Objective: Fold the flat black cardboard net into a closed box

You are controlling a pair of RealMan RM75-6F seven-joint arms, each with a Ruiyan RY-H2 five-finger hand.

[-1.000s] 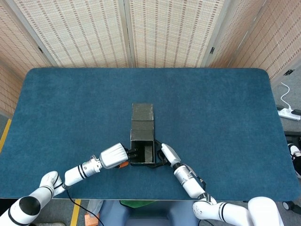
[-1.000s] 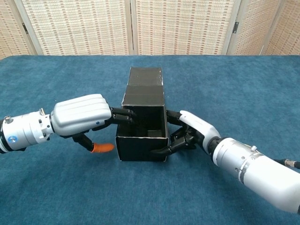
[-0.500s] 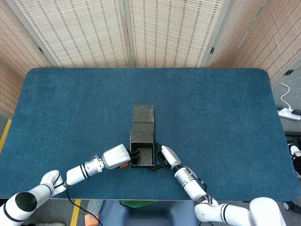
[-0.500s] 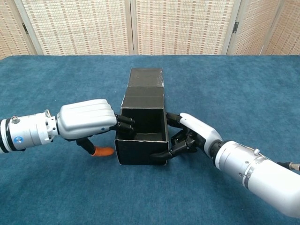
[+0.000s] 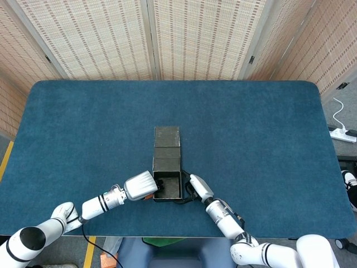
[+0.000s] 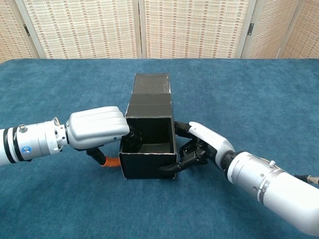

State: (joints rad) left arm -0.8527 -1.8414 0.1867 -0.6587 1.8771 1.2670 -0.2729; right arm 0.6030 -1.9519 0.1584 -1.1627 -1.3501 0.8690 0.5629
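Observation:
The black cardboard box (image 6: 148,148) (image 5: 167,180) stands half folded near the table's front edge, its top open toward me. A flat lid panel (image 6: 151,85) (image 5: 167,138) lies stretched out behind it. My left hand (image 6: 97,130) (image 5: 139,186) presses against the box's left wall, dark fingers hooked over the rim into the opening. My right hand (image 6: 204,143) (image 5: 198,186) clasps the right wall, with fingers curled round the front right corner. Both hands hold the box between them.
A blue cloth covers the table (image 5: 268,134). Woven screens (image 5: 184,39) stand behind its far edge. A white power strip (image 5: 343,134) lies on the floor at the right.
Both hands have drawn the box nearer the front edge and slightly left. The left hand's fingers have gone deeper over the rim.

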